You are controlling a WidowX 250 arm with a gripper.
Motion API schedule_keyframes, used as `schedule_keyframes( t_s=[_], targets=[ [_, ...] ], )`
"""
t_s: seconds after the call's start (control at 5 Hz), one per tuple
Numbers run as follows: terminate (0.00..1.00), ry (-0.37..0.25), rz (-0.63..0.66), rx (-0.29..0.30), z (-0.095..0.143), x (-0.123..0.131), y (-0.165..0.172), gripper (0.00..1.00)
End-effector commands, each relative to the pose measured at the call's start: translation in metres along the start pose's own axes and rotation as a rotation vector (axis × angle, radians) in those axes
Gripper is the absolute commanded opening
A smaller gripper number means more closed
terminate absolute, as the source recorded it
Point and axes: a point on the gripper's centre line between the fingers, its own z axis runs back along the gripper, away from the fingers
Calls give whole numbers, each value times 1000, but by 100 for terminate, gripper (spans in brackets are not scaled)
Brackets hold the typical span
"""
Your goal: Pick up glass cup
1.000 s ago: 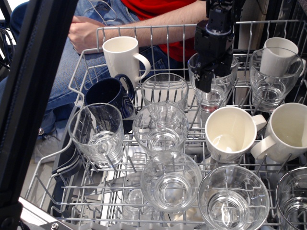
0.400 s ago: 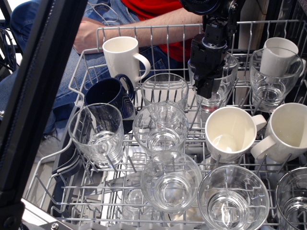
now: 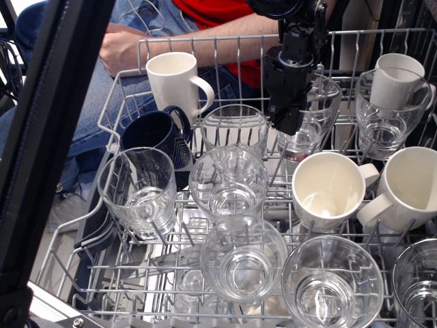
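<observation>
My black gripper hangs over the back of a wire dish rack, its fingers down over the near-left rim of a clear glass cup. The fingers look closed on that rim. The cup is tilted, its rim leaning up to the right and its base still low among the wires. Several similar glass cups stand in the rack, such as one just left of the gripper and one in the middle.
White mugs stand at the back left, the right and the back right. A dark blue mug lies at the left. A person sits behind the rack. A black bar crosses the left foreground.
The gripper has moved slightly down, and the glass cup under it has tipped and shifted with it. The person's hand moved a little.
</observation>
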Motion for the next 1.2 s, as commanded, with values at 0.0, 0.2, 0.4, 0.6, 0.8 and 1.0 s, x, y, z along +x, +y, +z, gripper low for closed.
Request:
schedule_keyframes(
  t_s=[0.0, 0.2, 0.4, 0.6, 0.8, 1.0],
  targets=[
    [0, 32, -141, -181, 45, 0, -8, 0],
    [0, 79, -193, -243, 58, 1, -7, 0],
    [0, 117, -203, -252, 76, 0, -9, 0],
    [0, 131, -178, -234, 96, -5, -14, 0],
    [0, 139, -180, -234, 115, -9, -19, 0],
    [0, 149, -195, -216, 131, -12, -26, 0]
  ],
)
